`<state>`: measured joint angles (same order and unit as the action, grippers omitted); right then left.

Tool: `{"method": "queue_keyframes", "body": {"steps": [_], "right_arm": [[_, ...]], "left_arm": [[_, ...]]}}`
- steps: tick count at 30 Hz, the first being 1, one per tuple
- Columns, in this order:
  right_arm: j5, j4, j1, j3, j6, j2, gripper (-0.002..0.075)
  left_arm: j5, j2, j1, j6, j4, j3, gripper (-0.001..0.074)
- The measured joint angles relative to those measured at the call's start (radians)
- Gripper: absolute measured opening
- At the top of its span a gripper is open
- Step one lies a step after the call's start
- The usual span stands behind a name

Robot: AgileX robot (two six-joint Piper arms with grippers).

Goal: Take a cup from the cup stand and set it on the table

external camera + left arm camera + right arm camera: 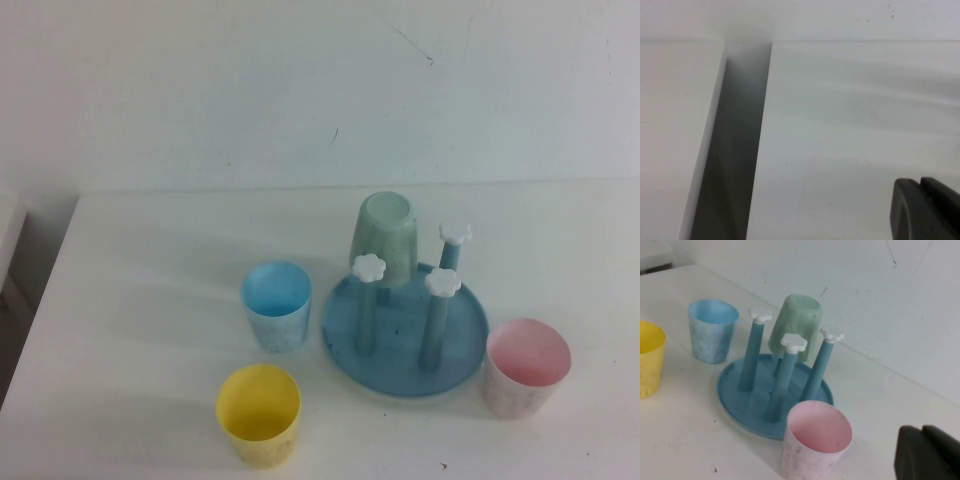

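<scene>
The pale pink cup [527, 367] stands upright and open on the white table [150, 300], just right of the cup stand [395, 352]. It also shows in the right wrist view [815, 442], beside the stand [740, 400]. A mint-green cup [385, 238] hangs upside down on a back peg; the other three white-capped pegs are bare. Neither gripper shows in the high view. My right gripper [921, 432] is shut and empty, a little apart from the pink cup. My left gripper [920, 187] is shut and empty over bare table near its left edge.
A light blue cup [276, 305] stands upright left of the stand, and a yellow cup [259, 413] stands in front of it. In the left wrist view a dark gap [735, 150] separates the table from another white surface. The wall runs along the table's far edge.
</scene>
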<state>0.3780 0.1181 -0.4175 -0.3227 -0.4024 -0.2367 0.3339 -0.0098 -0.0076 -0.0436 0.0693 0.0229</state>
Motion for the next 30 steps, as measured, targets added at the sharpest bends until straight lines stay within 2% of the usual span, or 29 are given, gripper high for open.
{"method": "queue_keyframes", "body": {"steps": [15,19,25,30], "right_arm": [[-0.009,-0.002,0.000,0.009,0.000,0.000,-0.0002],[-0.057,-0.064,0.007,0.034,0.009,0.007,-0.0002],[-0.185,-0.103,0.168,0.142,0.059,0.093,-0.0002],[-0.195,-0.118,0.356,0.235,0.120,0.185,-0.0002]], "left_arm": [[0.000,0.000,0.000,0.000,0.000,0.000,-0.0002],[0.000,0.000,0.000,0.002,0.001,0.000,-0.0002],[0.000,0.000,0.000,0.002,0.001,0.000,-0.0002],[0.000,0.000,0.000,0.002,0.001,0.000,-0.0002]]}}
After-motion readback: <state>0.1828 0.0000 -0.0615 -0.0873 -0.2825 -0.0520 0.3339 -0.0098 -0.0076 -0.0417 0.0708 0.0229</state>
